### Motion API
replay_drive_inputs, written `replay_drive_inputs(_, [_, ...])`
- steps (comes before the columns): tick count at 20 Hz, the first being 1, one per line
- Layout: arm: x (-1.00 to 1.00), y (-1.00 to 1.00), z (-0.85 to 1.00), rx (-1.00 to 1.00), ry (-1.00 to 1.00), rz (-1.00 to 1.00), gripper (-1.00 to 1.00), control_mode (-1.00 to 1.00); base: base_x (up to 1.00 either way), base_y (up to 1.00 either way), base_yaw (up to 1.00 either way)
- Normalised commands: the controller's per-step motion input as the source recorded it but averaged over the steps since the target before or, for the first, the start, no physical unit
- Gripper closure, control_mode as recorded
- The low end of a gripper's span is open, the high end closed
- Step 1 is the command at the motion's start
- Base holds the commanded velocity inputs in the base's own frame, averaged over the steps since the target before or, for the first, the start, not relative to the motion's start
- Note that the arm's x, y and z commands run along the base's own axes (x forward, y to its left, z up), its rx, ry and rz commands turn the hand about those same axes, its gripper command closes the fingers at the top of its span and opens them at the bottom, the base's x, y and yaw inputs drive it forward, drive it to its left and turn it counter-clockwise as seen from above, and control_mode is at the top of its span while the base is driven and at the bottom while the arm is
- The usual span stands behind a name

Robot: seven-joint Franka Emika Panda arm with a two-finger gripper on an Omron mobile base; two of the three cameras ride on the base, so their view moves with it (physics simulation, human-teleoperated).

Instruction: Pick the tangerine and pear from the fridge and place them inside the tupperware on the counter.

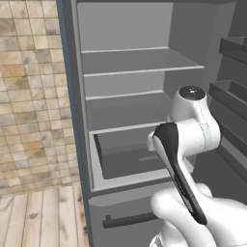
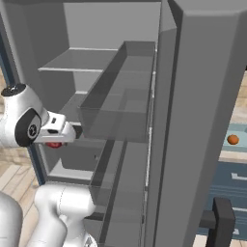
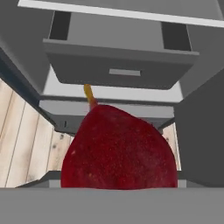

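Pear (image 3: 119, 148), dark red with a short yellowish stem, sits right up against the hand camera and takes up most of the lower middle of that view. The fingertips of the gripper (image 2: 56, 143) are hidden behind the fruit, so whether they are clamped on it cannot be told for sure; in the right base view a small patch of red shows just under the white hand, which fits the fruit being held there. The hand sits in front of the open fridge (image 1: 125, 62), at the level of its lower shelves. Beyond the pear, the hand view shows a grey drawer (image 3: 120, 68) with a small flat handle, partly pulled out, and wooden floor (image 3: 22, 144) below to one side. The shelves higher up are bare and light grey. Farther off to the right, past the open door, a tangerine (image 2: 233, 139) rests on the light blue-grey tabletop (image 2: 239, 118).
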Motion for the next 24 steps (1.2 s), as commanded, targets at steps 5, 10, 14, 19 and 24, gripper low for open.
replay_drive_inputs(5, [-0.9,-0.04,0.0,0.0,0.04,0.0,1.0,-1.0,0.0,0.0,0.0])
replay_drive_inputs(10, [-0.54,0.0,0.0,0.0,0.08,0.0,1.0,1.0,-0.37,0.0,0.0])
replay_drive_inputs(14, [0.0,0.0,0.0,0.0,0.0,0.0,1.0,1.0,-0.99,0.0,0.0])
replay_drive_inputs(19, [0.0,0.0,0.0,0.0,0.0,0.0,1.0,1.0,-1.0,0.0,0.0])
replay_drive_inputs(24, [0.0,0.0,0.0,0.0,0.0,0.0,1.0,1.0,-1.0,-0.02,0.0])
